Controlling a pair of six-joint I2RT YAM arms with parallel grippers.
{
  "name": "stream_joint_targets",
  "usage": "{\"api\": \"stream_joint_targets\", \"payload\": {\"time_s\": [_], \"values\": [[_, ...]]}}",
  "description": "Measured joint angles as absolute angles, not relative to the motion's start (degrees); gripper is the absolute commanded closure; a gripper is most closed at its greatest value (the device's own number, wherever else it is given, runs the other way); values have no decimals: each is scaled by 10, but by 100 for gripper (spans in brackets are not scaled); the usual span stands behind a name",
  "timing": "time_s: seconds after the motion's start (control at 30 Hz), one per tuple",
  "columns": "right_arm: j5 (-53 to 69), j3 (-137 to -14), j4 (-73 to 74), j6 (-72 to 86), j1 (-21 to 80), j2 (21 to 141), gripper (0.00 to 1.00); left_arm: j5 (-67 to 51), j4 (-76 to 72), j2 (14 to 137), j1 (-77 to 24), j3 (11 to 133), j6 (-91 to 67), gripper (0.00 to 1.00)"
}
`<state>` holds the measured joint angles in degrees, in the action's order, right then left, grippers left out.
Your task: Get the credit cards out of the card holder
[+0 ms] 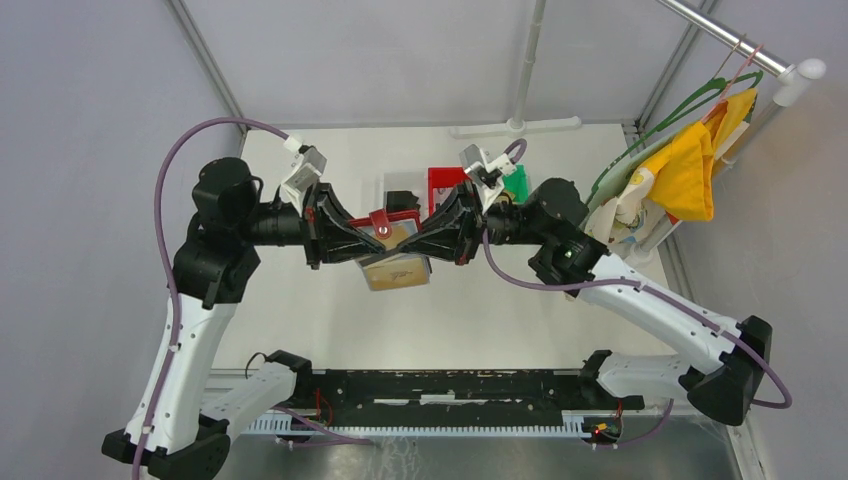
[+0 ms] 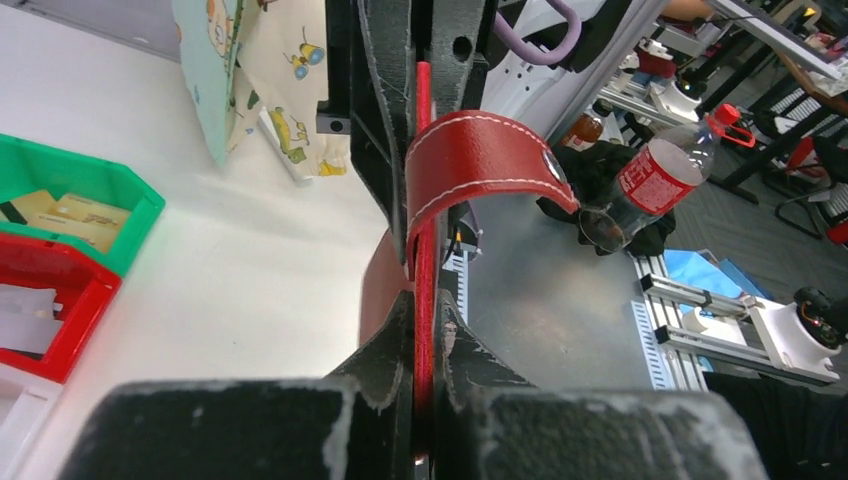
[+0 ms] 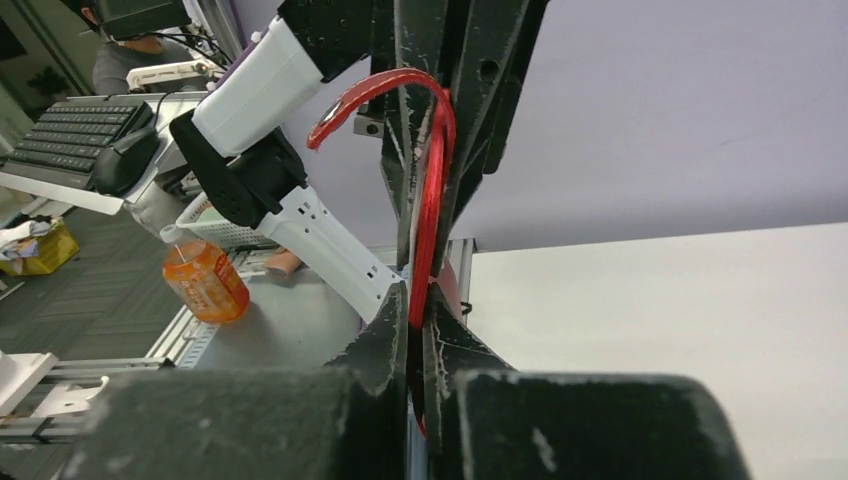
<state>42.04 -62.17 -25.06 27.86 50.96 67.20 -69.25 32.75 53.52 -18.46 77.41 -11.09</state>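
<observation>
L fingers (image 2: 383,365) & R fingers (image 3: 385,345) are each clamped on the red card holder (image 1: 385,221), held over the counter (image 1: 300,300), strap tab (image 2: 480,160) arched.

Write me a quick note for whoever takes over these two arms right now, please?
Left gripper: shut on the card holder, held above the table.
Right gripper: shut on its other side.
Credit cards: some may lie in the green and red bins; a tan face in the holder may be one.
Done: holder lifted and gripped by both.
Left: pull every card out.
</observation>
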Motion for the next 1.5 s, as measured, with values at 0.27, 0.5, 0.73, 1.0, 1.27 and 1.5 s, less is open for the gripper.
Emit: {"api": "stream_joint_targets", "payload": {"time_s": [0.27,0.5,0.73,1.0,1.27,1.5], "values": [[458,-772,-41,244,509,747,100,-702,348,538,-184,781,-114,19],[473,-777,63,220,509,752,100,-695,399,550,-184,783,-58,59],[489,-813,128,207,504,775,100,-689,470,552,-184,786,34,67],[511,-811,124,223,493,775,100,-696,535,556,-184,790,116,86],[516,-808,116,246,486,775,78,-704,540,579,-181,799,109,98],[501,-808,75,263,473,775,18,-629,530,580,-184,801,68,98]]}}
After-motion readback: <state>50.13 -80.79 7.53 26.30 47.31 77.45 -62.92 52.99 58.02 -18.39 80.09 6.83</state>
